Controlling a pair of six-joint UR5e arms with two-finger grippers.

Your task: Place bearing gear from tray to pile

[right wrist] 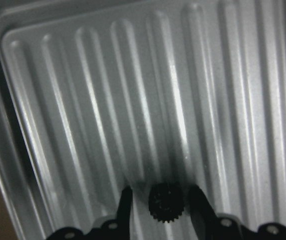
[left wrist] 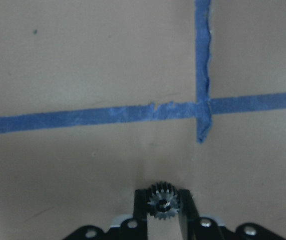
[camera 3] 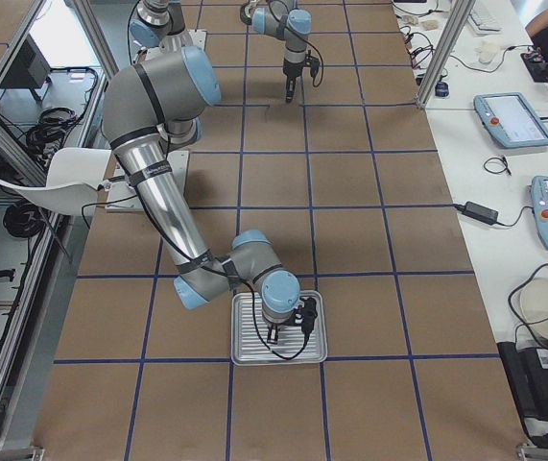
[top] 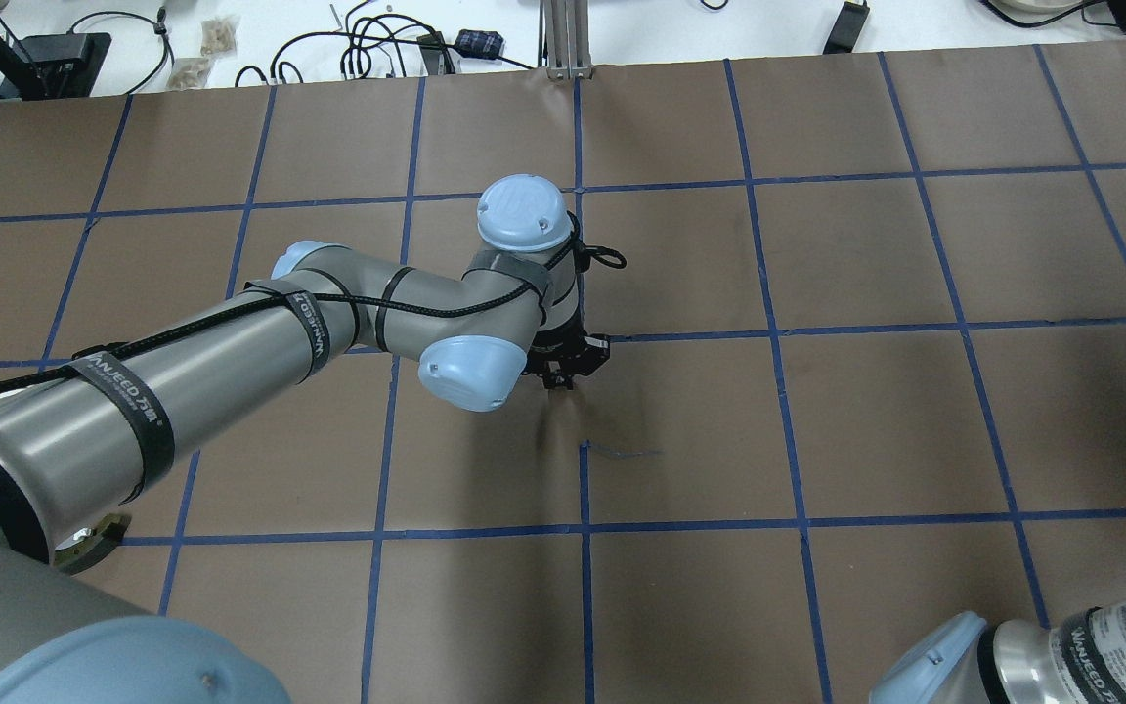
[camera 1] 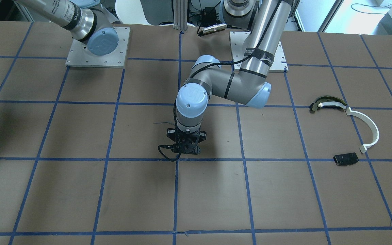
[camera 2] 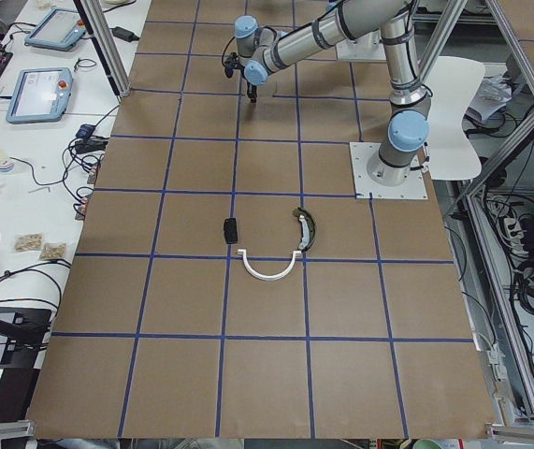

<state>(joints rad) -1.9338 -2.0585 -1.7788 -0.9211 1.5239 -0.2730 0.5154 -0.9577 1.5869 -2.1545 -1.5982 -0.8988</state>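
A small gear [left wrist: 164, 201] is pinched between the fingers [left wrist: 140, 209] of the left gripper [camera 1: 186, 150], above the brown surface [camera 1: 80, 194] and well apart from the pile's white strip [camera 1: 373, 127], curved piece [camera 1: 327, 103] and black plate [camera 1: 346, 159]. The right gripper [camera 3: 274, 337] has its fingers [right wrist: 125, 200] spread around a dark gear [right wrist: 166, 201] on the tray [camera 3: 245, 353].

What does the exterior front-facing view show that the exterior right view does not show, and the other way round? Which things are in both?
Only the front-facing view shows a white half-ring, a curved dark piece and a black plate on the table. Only the right view shows the metal tray, with the right pincer low over it. Both show the left arm, its left pincer pointing down, and the blue tape lines.
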